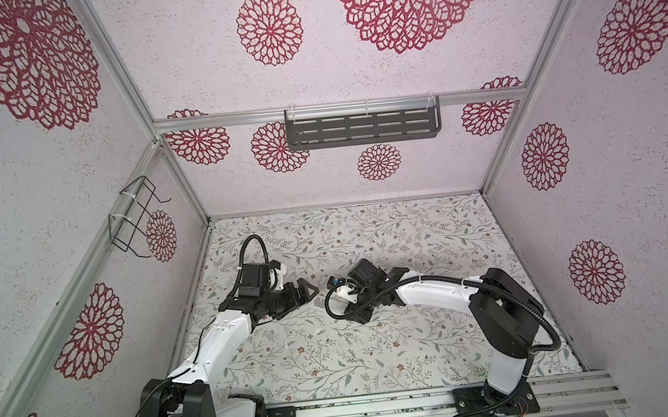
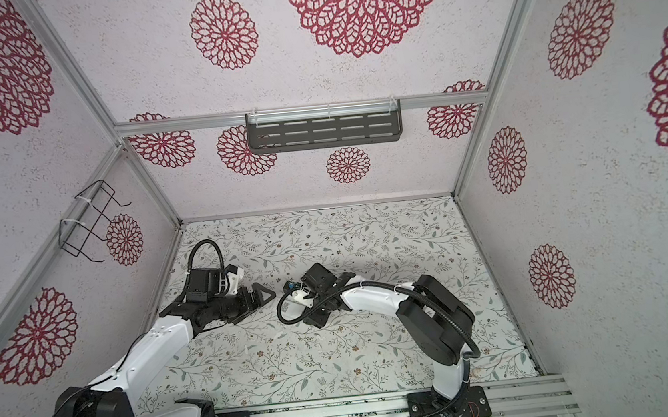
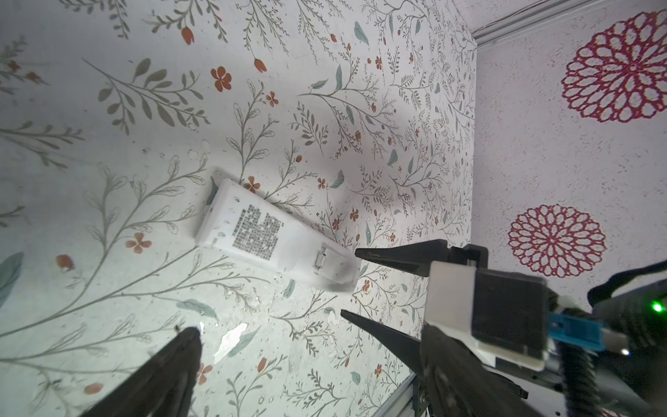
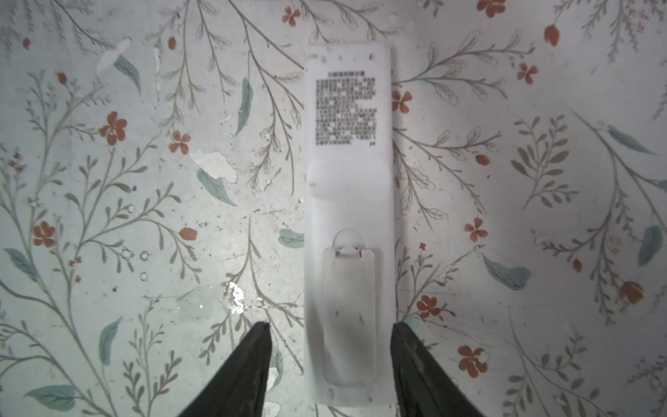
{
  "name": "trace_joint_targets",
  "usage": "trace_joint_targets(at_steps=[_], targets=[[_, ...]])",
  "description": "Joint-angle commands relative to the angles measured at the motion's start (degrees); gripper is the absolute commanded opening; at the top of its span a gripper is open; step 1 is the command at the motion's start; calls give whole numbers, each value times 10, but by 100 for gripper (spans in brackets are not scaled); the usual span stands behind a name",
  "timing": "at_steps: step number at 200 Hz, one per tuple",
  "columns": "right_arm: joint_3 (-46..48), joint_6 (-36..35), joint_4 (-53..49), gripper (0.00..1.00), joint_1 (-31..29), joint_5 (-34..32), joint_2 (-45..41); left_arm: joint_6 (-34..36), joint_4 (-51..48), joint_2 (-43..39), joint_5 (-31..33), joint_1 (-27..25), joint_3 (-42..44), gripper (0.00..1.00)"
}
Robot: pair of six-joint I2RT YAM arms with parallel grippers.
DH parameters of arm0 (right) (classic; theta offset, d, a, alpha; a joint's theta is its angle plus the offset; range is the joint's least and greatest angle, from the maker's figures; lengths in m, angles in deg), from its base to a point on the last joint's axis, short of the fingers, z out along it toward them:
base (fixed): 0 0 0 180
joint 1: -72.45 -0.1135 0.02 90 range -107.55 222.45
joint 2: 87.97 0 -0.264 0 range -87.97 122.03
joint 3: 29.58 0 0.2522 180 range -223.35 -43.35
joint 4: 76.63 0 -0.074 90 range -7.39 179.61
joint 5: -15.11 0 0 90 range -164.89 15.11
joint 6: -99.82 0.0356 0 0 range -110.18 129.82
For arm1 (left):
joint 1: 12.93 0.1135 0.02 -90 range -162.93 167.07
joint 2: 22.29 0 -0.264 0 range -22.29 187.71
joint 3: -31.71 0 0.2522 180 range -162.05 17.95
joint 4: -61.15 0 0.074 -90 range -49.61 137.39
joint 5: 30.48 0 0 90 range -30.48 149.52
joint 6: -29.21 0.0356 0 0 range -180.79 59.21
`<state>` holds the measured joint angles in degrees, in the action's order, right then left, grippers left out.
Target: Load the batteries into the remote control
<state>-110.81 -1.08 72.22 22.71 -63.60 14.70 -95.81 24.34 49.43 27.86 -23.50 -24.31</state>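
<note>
The remote control (image 4: pixel 348 216) lies face down on the flowered table, showing its plain white back with printed text. Its battery cover (image 4: pixel 348 317) is shut. My right gripper (image 4: pixel 331 325) is open and straddles the cover end, one finger on each side; the gaps at both long edges are small, one narrower than the other. In the left wrist view the remote control (image 3: pixel 278 238) lies ahead, beyond my open left gripper (image 3: pixel 310 346), which holds nothing. In a top view only its printed end (image 1: pixel 319 302) shows, between the left gripper (image 1: pixel 309 293) and the right wrist. The batteries are out of view.
The table paper has peeled white patches (image 4: pixel 216 164) beside the remote. A grey slotted shelf (image 1: pixel 362 125) hangs on the back wall and a wire rack (image 1: pixel 137 218) on the left wall. An aluminium rail (image 1: pixel 385 409) runs along the front edge.
</note>
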Motion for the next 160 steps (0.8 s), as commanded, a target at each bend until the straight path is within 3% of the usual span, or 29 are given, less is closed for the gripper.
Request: trace_joint_targets(at_steps=[1,55,116,160], targets=[[-2,64,14,63,19,35,-30,13,18,6,-8,0,-11,98],[-38,205,13,68,69,75,-1,15,21,5,-9,3,-12,97],[-107,231,-42,69,70,74,66,11,38,-3,-32,-4,-6,97],[-120,231,-54,70,66,71,88,18,47,-6,-41,-44,-7,97]])
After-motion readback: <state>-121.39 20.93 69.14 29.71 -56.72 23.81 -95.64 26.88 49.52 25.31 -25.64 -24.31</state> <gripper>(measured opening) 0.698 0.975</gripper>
